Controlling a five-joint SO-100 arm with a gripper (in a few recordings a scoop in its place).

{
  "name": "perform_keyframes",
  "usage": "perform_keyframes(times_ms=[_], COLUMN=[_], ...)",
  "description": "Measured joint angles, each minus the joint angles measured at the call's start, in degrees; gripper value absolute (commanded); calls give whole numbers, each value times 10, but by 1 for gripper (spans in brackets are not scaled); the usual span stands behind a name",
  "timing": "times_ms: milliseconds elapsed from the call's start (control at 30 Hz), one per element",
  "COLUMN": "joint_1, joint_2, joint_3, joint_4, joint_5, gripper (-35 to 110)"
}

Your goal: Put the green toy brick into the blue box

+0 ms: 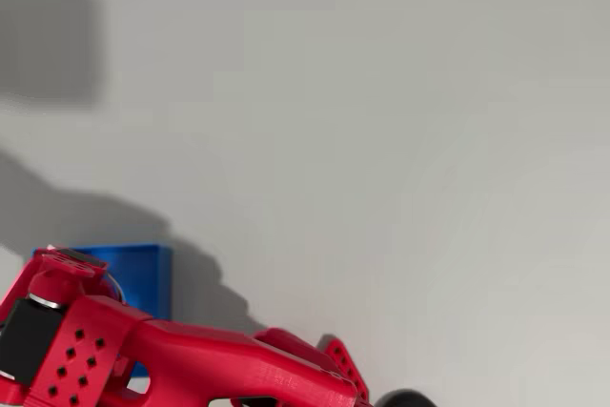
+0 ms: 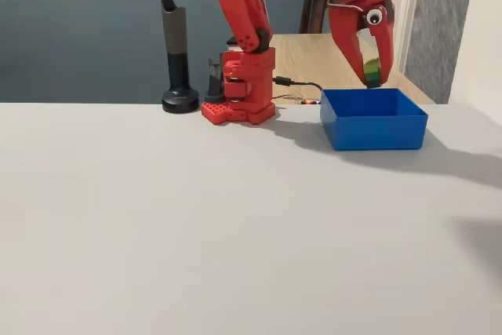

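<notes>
My red two-finger hand (image 2: 372,76) is clamped on the small lime-green plastic toy brick (image 2: 372,69), just above the square bright-blue plastic box (image 2: 373,127) on the pale bench (image 2: 196,217).

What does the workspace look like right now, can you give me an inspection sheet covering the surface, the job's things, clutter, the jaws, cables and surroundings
Surface: pale grey table, matte, crossed by soft shadows.
Job's things: green toy brick held in the air just above the blue box; the box stands right of the arm's base in the fixed view, and no contents are visible in it.
Clutter: nothing seen on the open table.
Grippers: red gripper points down over the box, jaws closed on the brick.
Cables: a black cable runs from the red base toward the box.
Surroundings: a black stand left of the base; dark wall and a wooden table behind.
</notes>
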Motion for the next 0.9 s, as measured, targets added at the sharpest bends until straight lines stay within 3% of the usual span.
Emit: perform_keyframes(times_ms=[633, 900], joint_1=[0, 4], joint_2=[0, 0], joint_3=[12, 12], joint_4=[0, 0], joint_5=[-30, -28], gripper=[16, 10])
